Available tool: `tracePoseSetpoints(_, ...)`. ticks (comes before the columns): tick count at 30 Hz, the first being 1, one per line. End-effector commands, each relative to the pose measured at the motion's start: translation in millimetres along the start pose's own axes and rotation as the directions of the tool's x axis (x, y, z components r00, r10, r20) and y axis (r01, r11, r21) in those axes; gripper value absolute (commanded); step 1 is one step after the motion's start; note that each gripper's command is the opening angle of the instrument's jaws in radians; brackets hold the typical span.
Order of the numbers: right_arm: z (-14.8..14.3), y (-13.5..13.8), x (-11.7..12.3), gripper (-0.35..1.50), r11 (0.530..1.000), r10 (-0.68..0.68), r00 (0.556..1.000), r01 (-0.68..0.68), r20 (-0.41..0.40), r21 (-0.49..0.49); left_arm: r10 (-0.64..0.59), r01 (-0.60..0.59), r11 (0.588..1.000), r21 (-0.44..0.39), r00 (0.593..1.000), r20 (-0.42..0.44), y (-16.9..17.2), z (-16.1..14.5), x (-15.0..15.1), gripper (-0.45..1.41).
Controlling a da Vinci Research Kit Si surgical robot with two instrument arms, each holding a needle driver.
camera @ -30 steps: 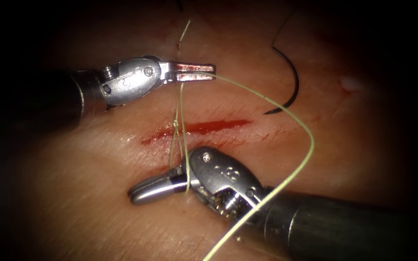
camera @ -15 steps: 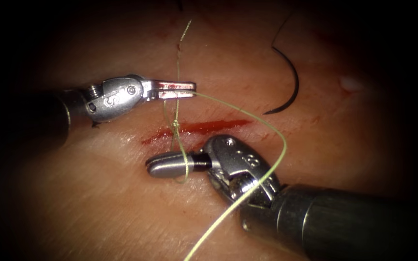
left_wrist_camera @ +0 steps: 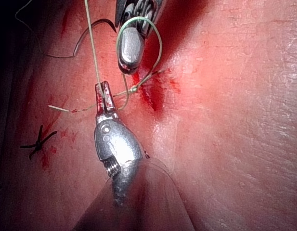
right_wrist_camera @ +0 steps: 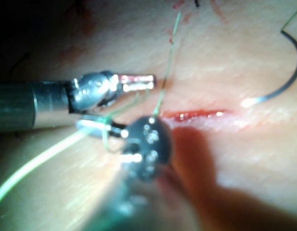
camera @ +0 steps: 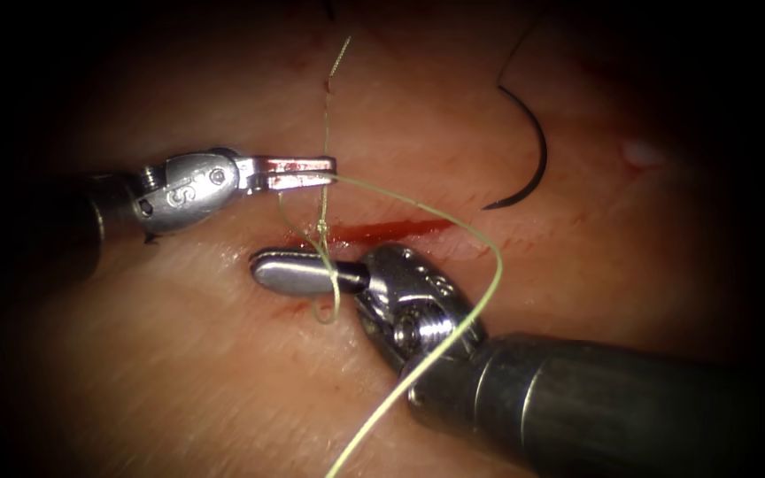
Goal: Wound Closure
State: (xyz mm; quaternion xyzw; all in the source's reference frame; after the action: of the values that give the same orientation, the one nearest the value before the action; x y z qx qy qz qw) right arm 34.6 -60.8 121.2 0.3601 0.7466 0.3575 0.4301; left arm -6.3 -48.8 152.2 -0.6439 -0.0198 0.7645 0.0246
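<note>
Endoscope: tissue (camera: 179, 372) is the whole background, with the cut (camera: 382, 232) running across mid-frame and red fluid (camera: 400, 230) in it. Left tool (camera: 316, 173) sits above the cut, fingers pressed together, pinching the thread (camera: 418, 211) at the tips. Right tool (camera: 267, 271) lies just below the cut, fingers closed; a small thread loop is wrapped around them and I can't see anything clamped between them. From the left tool the thread arcs right, then drops past the right tool's wrist toward the bottom edge. One strand runs up from a knot at the cut's left end to a free tail. Needle (camera: 529, 164) lies loose on the tissue, up and to the right of the cut, held by neither tool.

Left wrist: left tool (left_wrist_camera: 104, 98) pinching thread (left_wrist_camera: 93, 53); right tool (left_wrist_camera: 130, 45) with the loop around it, next to the cut (left_wrist_camera: 153, 96).

Right wrist: needle (right_wrist_camera: 290, 72) resting on the tissue (right_wrist_camera: 254, 159) beyond the cut (right_wrist_camera: 196, 115).
</note>
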Motion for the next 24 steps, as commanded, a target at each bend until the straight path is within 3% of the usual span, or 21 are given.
tracePoseSetpoints(1, 1.3, 0.3, -0.6, 1.26, 1.000, -0.015, 1.000, 0.015, 0.011, -0.014, 0.001, -0.001, 1.000, -0.001, 1.000, -0.002, -0.4, 0.5, -0.5, -0.45)
tracePoseSetpoints(2, 1.3, 0.3, -0.6, 1.26, 1.000, -0.015, 1.000, 0.015, 0.011, -0.014, 0.001, -0.001, 1.000, -0.001, 1.000, -0.002, -0.4, 0.5, -0.5, -0.45)
tracePoseSetpoints(4, 2.1, 0.0, -0.5, 1.46, 0.999, -0.022, 1.000, 0.022, 0.007, -0.040, 0.000, 0.000, 1.000, 0.000, 1.000, -0.001, -0.4, 0.6, -0.4, -0.45)
tracePoseSetpoints(12, 1.9, -0.1, 0.3, 1.46, 0.998, -0.001, 1.000, 0.001, -0.008, -0.065, -0.005, 0.005, 1.000, -0.003, 1.000, -0.003, -0.2, -0.4, 0.1, -0.45)
tracePoseSetpoints(24, 0.5, 0.5, 3.5, 1.48, 0.981, -0.056, 0.983, 0.021, -0.174, -0.194, -0.024, 0.024, 1.000, 0.017, 1.000, 0.001, 1.9, -1.1, 1.4, -0.45)
